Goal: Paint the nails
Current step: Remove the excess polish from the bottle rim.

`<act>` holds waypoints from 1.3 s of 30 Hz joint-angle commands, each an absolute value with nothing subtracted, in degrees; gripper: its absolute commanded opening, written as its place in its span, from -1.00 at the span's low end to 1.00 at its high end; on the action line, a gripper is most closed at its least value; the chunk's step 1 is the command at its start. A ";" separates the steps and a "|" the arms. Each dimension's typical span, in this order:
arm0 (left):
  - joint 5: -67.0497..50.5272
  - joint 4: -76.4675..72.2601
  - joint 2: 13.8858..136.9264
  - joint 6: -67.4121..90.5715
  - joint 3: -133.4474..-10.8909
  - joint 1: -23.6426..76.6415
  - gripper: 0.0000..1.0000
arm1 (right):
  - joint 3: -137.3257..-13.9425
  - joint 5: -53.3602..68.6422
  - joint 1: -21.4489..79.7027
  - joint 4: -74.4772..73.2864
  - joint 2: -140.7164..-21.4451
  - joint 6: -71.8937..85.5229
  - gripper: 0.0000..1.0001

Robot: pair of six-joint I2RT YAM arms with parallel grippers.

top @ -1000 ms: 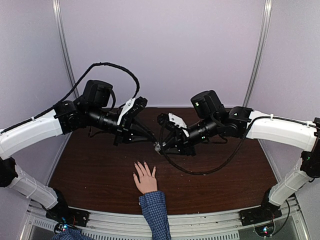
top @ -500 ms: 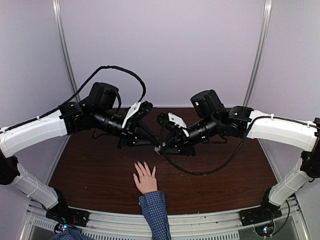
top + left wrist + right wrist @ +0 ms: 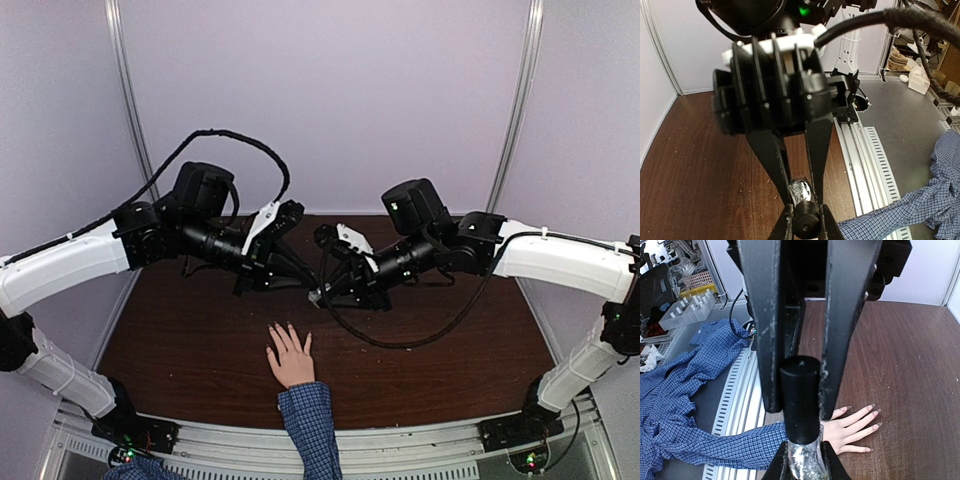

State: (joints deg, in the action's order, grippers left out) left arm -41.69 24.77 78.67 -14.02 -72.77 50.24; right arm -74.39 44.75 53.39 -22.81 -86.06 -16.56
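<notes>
One small bottle [image 3: 803,458] with glittery silver contents and one black cap [image 3: 799,390] hang at mid-frame in the overhead view, where the two arms meet above the dark wooden counter [image 3: 180,340]. Any lettering on them is too small or too hidden to read.

The left arm [image 3: 75,262] reaches in from the left edge and the right arm [image 3: 560,258] from the right edge. The left jaws are closed on the cap. In the right wrist view their two long black fingers [image 3: 760,340] come down from the top of the frame and pinch the cap from both sides. The right jaws are closed on the bottle. In the left wrist view they narrow to a point on the silver glass just above the cap, near bottom centre. Cap and bottle touch end to end; whether the cap is screwed on cannot be told.

One human hand [image 3: 292,362] lies flat on the counter at bottom centre of the overhead view, below the bottle and apart from it. Its five fingers are spread, and there is a blue checked cuff [image 3: 308,405] at the wrist. The nails [image 3: 871,406] show best in the lower right of the right wrist view, at the tips of fingers pointing right. There are five, long, pointed and pale; whether they carry polish cannot be told. The rest of the checked shirt [image 3: 675,390] fills the lower left of that view, beside a ribbed metal rail [image 3: 737,405] along the counter's edge.
</notes>
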 commanded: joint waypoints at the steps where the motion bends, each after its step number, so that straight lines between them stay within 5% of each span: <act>1: -41.95 21.75 75.03 -13.26 -72.88 49.64 -1.00 | -74.22 44.42 53.69 -19.62 -85.44 -15.84 -1.00; 30: -43.07 18.76 73.03 -10.53 -71.71 46.35 -1.00 | -72.82 42.58 53.64 -19.41 -85.06 -16.07 -1.00; 39: -34.67 11.62 71.26 -2.52 -64.82 42.45 -1.00 | -67.56 43.45 50.00 -13.06 -81.55 -11.64 -1.00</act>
State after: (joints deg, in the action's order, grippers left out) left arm -40.38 17.98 72.90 -7.88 -68.99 44.27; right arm -69.89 43.27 52.36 -18.15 -84.86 -14.70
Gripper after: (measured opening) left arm 0.118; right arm 0.169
